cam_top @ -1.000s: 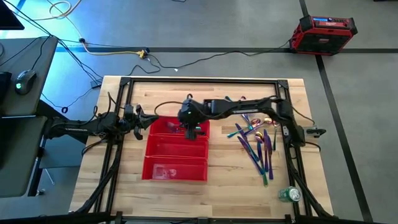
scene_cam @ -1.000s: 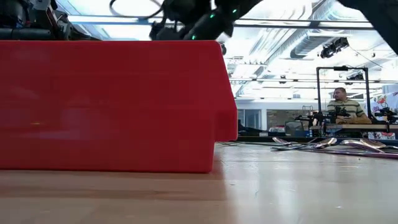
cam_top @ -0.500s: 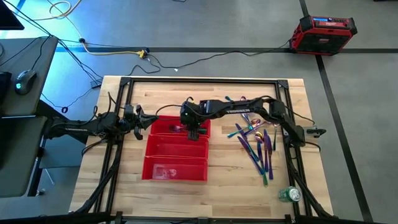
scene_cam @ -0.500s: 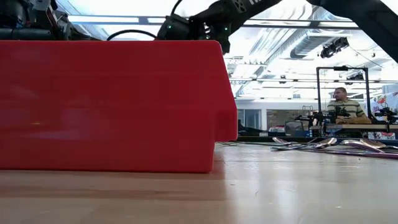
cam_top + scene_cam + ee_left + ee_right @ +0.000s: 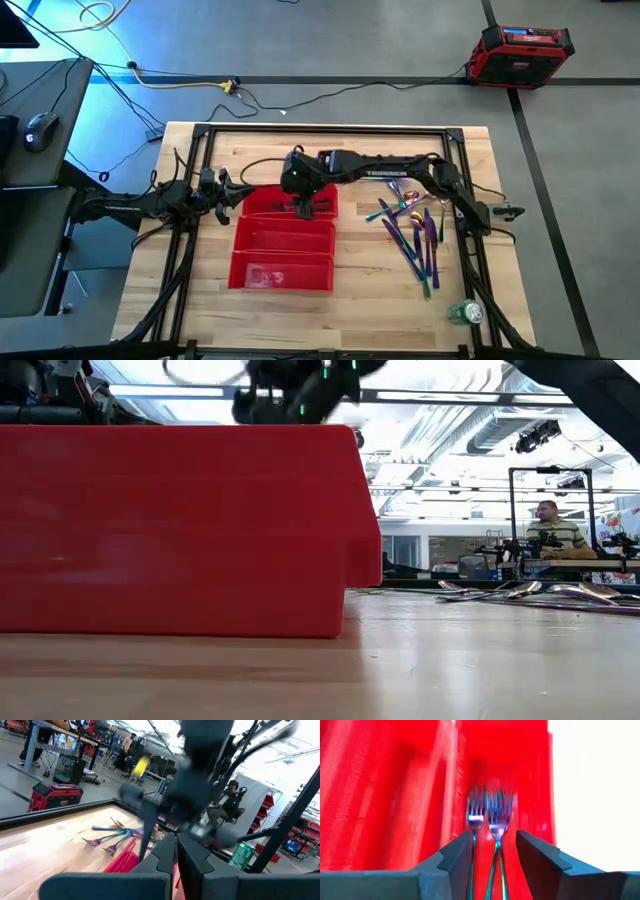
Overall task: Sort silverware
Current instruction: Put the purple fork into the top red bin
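Right hand (image 5: 304, 207) over the top compartment of the red tray (image 5: 250, 250), centre of the high view, fingers now spread apart where a second ago clamped shut, nothing between them. Just let go, by the look of it: three forks, two of them overlapping, on the red floor of that compartment in the right wrist view, tines pointing away, close together, stems running back between the dark fingers (image 5: 454, 852). Slim, glossy metal, shimmering blue-green through purple. One more piece sorted, probably. Plenty left: the rest of the silverware (image 5: 412, 225) still heaped on the worktop (image 5: 360, 290) to the right of the tray, a loose fan of purple, blue, green and gold. Left hand (image 5: 224, 192) parked at the tray's upper-left corner, closed and empty.
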Tool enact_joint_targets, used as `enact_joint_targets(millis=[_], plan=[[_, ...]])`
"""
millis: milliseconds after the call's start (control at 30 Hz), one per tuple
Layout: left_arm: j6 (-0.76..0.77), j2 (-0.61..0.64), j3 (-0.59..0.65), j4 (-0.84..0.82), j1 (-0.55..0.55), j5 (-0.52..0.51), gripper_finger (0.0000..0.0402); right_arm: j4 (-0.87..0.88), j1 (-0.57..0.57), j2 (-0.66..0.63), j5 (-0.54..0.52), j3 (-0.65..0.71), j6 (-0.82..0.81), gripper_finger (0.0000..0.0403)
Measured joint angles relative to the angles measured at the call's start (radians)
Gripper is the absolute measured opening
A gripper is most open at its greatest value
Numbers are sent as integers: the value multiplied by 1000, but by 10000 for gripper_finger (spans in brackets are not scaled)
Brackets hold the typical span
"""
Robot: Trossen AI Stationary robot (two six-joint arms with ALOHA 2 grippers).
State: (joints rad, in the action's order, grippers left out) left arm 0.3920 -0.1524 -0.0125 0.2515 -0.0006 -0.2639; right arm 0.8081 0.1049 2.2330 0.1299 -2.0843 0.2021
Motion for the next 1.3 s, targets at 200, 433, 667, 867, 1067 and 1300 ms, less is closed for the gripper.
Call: enact_joint_targets(millis=[200, 433, 667, 867, 1067, 1300], plan=[[0, 0, 0, 0, 0, 28, 0, 322, -10, -4, 3, -277, 114, 142], [17, 0, 0, -9, 0, 36, 0, 413, 43, -264, -2, -6, 104, 142], [17, 0, 0, -14, 0, 26, 0, 149, 129, -488, -16, 477, 64, 142], [16, 0, 0, -15, 0, 16, 0, -75, 213, -526, -23, 815, 57, 142], [6, 0, 0, -15, 0, -9, 0, -201, 289, -486, -24, 950, 72, 142], [-2, 0, 0, -13, 0, -14, 0, -242, 358, -434, -20, 970, 136, 142]])
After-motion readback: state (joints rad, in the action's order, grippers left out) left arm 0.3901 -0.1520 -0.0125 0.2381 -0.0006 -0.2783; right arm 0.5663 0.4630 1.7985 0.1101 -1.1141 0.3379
